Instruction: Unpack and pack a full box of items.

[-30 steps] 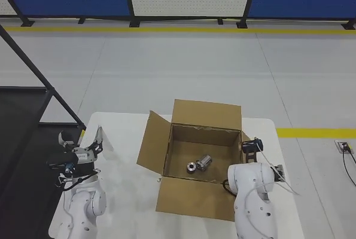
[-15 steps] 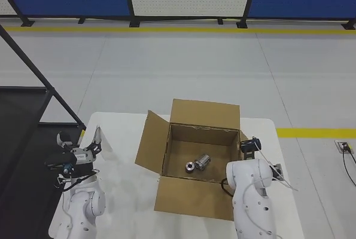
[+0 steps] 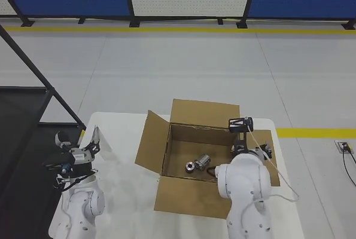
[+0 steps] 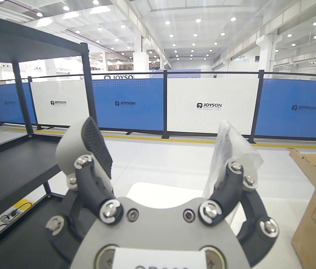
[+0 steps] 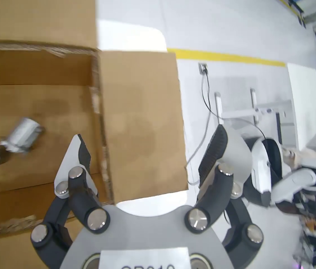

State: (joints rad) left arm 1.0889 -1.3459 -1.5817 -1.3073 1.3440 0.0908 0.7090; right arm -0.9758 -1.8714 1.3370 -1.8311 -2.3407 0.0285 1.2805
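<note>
Two metal parts (image 3: 203,160) in one box (image 3: 204,113); left hand (image 4: 158,125) and right hand (image 5: 150,134) spread wide

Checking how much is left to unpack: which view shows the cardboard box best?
The top view: the whole cardboard box, flaps open, with two metal parts on its floor. The right wrist view shows one inner corner, a flap and those parts; the left wrist view, an outer corner.
</note>
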